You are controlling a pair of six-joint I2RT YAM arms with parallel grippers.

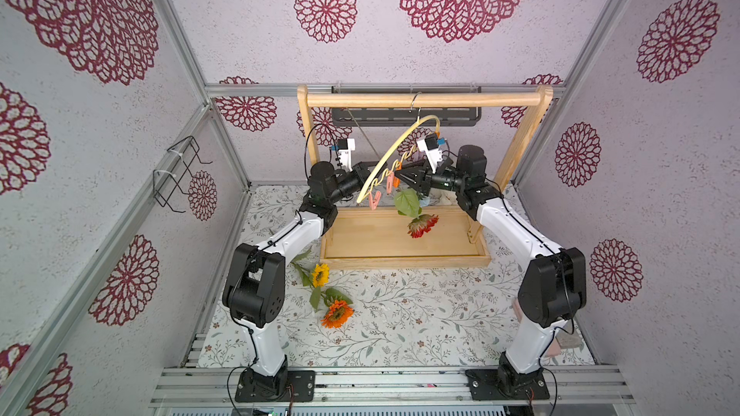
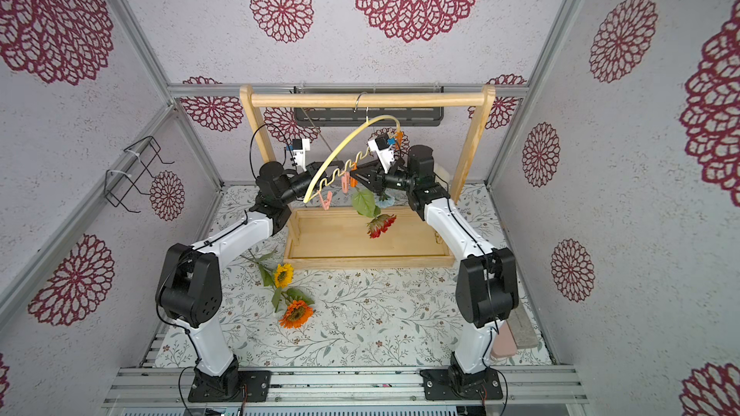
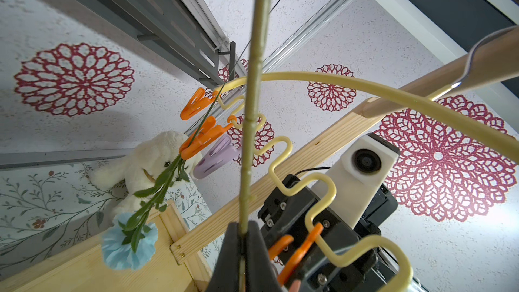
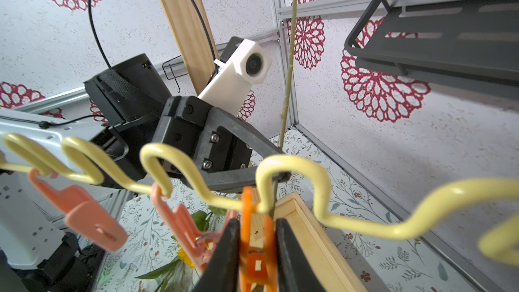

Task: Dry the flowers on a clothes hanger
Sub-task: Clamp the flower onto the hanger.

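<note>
We have 1 of 4 clipped: blue carnation. Left gripper pinches red bloom stem, right gripper squeezes orange clothespin; sunflower, orange bloom wait.

The table bears the wooden rack, sunflower and orange bloom.

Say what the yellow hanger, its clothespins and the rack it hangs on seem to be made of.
Hanger: probably metal wire under a glossy pale yellow coating; it is thin, bent in waves and shows bright highlights.
Clothespins: moulded plastic, smooth, each in one even colour.
Rack: pale unpainted wood; grain lines show along it.
</note>
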